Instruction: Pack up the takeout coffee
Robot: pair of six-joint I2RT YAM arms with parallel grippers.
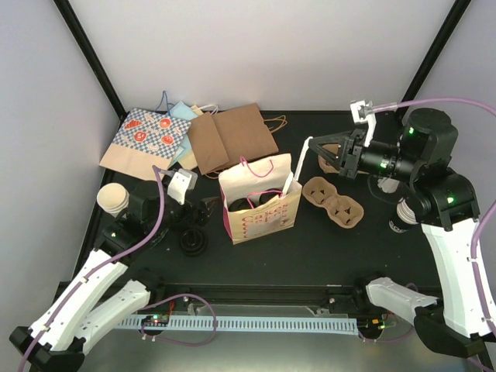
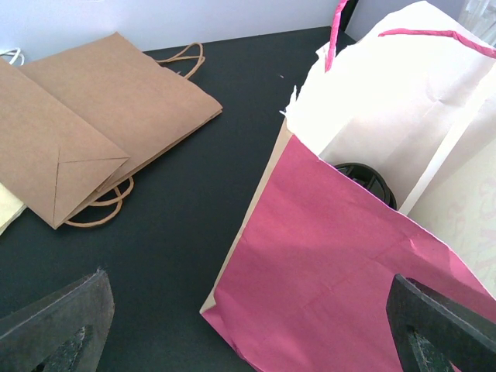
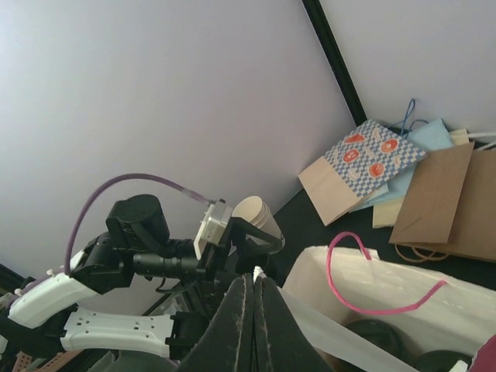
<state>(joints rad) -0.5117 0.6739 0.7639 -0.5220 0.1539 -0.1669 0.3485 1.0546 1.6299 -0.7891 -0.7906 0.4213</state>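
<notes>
A cream paper bag (image 1: 260,203) with pink sides and a pink handle stands open at the table's middle. The takeout coffee sits inside it, showing as black lids (image 1: 263,199) (image 2: 368,178) (image 3: 380,338). My right gripper (image 1: 314,146) (image 3: 255,273) is above the bag's right rim, shut on a white paper strip (image 3: 341,332) that rises from the bag. My left gripper (image 1: 208,211) (image 2: 248,341) stands open just left of the bag, its wide-apart fingers (image 2: 54,325) flanking the pink side (image 2: 349,271) with nothing held.
A brown pulp cup carrier (image 1: 333,200) lies right of the bag. Stacked lidless cups (image 1: 114,198) (image 3: 260,217) and a black lid stack (image 1: 192,242) sit at the left. Flat brown bags (image 1: 229,136) (image 2: 101,132) and a patterned bag (image 1: 147,138) (image 3: 364,155) lie at the back.
</notes>
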